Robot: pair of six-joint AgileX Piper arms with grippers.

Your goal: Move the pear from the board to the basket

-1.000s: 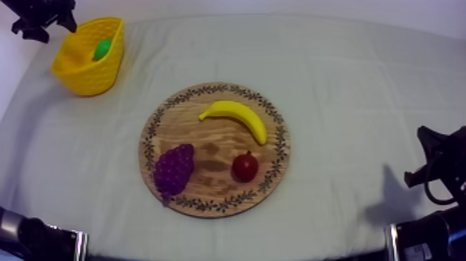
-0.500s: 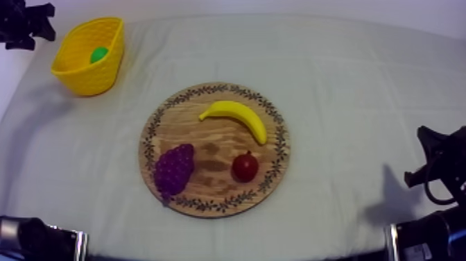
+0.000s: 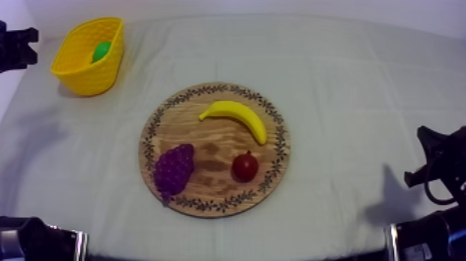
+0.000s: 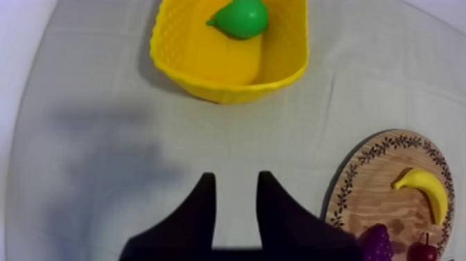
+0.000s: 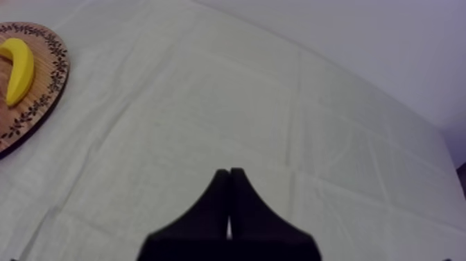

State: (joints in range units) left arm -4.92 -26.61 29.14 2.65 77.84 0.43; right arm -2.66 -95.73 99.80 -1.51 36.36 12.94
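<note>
Grey-white cloth-covered table (image 3: pixel 360 90), soft creases, pale wall (image 5: pixel 374 35) behind

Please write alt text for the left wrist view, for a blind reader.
A green pear lies inside the yellow basket on the cloth. The left gripper is open and empty above the cloth; nearby, a wooden board holds a banana, grapes and a small red fruit.

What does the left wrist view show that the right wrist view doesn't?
Left wrist, not right: yellow basket with the pear inside, grapes, small red fruit, left jaws open over cloth. Right wrist, not left: right jaws shut in a wedge. Both: wooden board, banana on it, cloth.
</note>
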